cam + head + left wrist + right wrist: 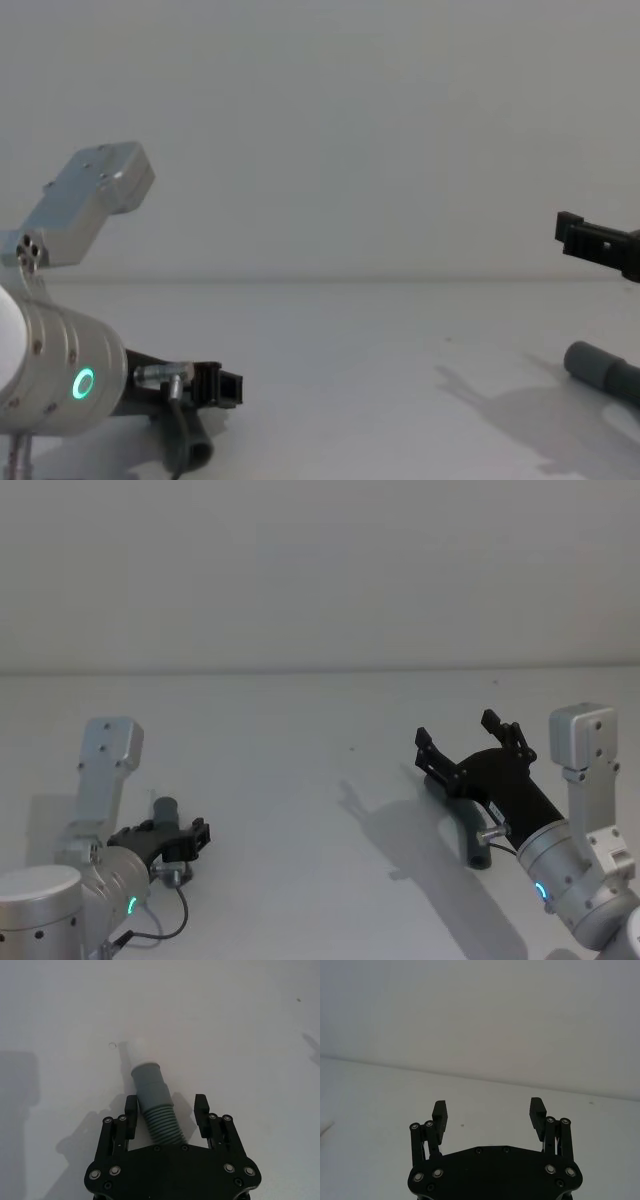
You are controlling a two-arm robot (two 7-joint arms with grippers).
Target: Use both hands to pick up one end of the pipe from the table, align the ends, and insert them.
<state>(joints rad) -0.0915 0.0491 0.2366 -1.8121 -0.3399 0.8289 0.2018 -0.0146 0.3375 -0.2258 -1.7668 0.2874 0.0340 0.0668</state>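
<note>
Two tools are at work, and neither has hold of anything. Nearest, at the left, the left tool [166,1103] sits low over the desk [300,780]. Its jaws are part open around the ribbed pipe [161,1127], one on each side with a gap showing at both. Here the pipe's long axis runs straight out from the palm toward the far side, ending in the grey cuff [149,1080] and its white tip [136,1050] just past the fingertips, so a plain closing should take it. Farther off at the right, the right tool [458,732] hangs above the desk, spread wide and empty, pointing far and left. The other end [600,368] lies on the desk beneath it, nearer than its fingertips. I judge this tool must drop and draw back before closing.
</note>
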